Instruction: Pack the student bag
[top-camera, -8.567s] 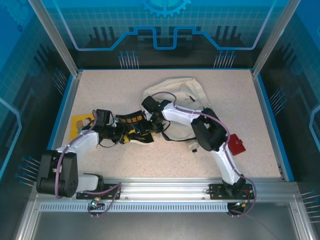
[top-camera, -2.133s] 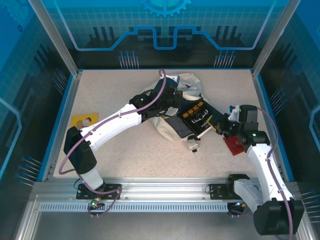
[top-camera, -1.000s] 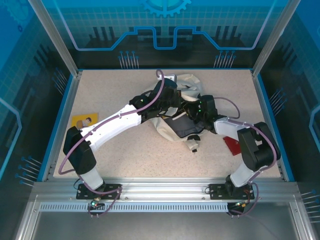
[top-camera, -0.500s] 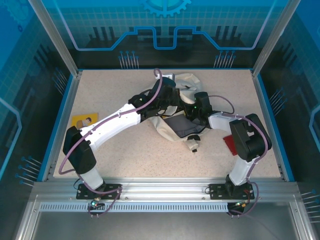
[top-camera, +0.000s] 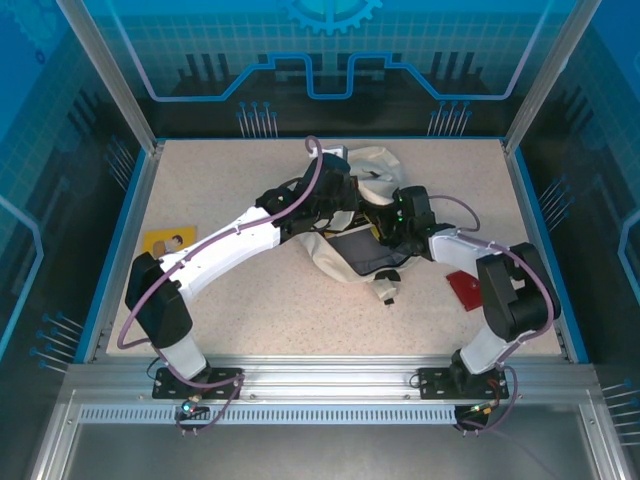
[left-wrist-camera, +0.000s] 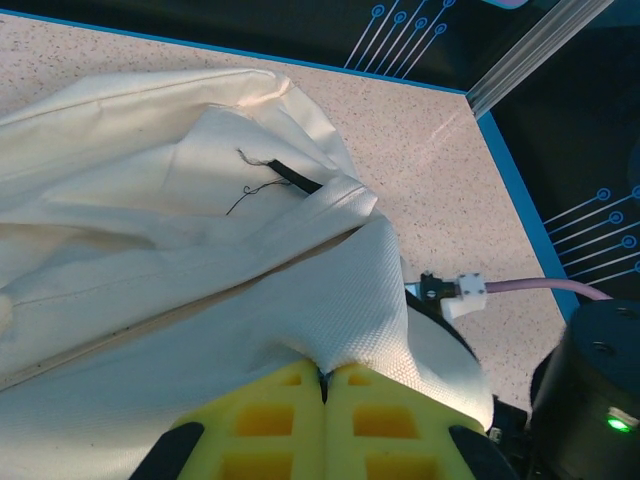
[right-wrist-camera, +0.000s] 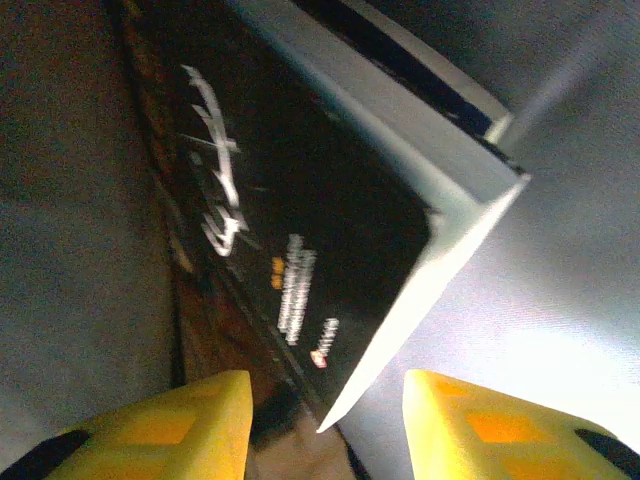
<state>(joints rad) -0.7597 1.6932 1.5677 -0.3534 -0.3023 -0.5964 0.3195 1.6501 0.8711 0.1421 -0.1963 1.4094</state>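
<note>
Nine o'clock side of the table (top-camera: 250, 300), yellow card (top-camera: 168, 242): it lies flat, well apart from everything else, where it lay two seconds ago. It is not packed yet.
Centre, left gripper (left-wrist-camera: 325, 400): its fingers are pressed together on a fold of cream cloth at the bag's rim. I have kept that pinch through the last second, so the mouth stays lifted.
Centre toward twelve o'clock, student bag (left-wrist-camera: 150, 250): it lies slumped on the table, and as far as I can tell its mouth faces about four o'clock, toward my right arm.
Inside the mouth, black book (right-wrist-camera: 300, 220): two seconds ago it hung outside the bag, at three o'clock from it. Now its dark cover and white page edge sit among shadowed cloth.
Same spot, right gripper (right-wrist-camera: 325, 395): the fingers stand spread, with the book's near corner in the gap and neither pad visibly touching it. A second ago they were nearly closed, so I read this as the release.
Four o'clock of the bag, red item (top-camera: 466, 290): it lies flat on the table, unmoved and unpacked.
Meaning for the task: the book looks delivered. I judge the next job is backing the right arm out without dragging it along.
</note>
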